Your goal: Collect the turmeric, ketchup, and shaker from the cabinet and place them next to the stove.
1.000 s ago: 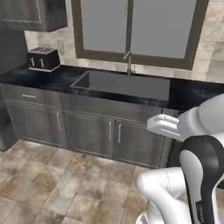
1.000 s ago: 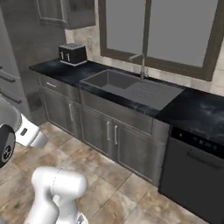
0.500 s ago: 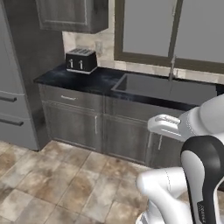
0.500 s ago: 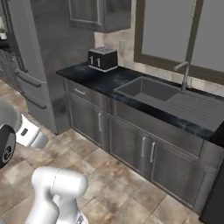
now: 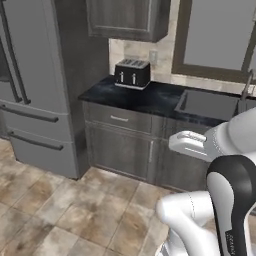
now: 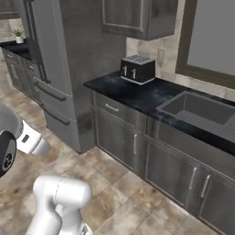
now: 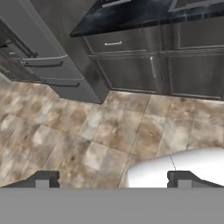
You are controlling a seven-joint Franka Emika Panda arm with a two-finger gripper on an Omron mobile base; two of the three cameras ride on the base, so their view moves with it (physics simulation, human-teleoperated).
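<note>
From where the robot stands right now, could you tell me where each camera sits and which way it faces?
Left base view: behind the arm to its left, facing the toaster, counter and fridge; the white arm fills its lower right.
Right base view: behind the arm to its right, same toaster and sink; arm at lower left.
Hand view: on the hand, looking down at floor tiles and base cabinets; open gripper at bottom.
Both base views share toaster, counter, fridge.

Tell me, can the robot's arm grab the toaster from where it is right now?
Probably not. The toaster sits at the back of the counter, and the gripper points down at the floor with its jaws open on nothing. Bare floor lies between; nothing blocks the way, so the base should drive closer.
</note>
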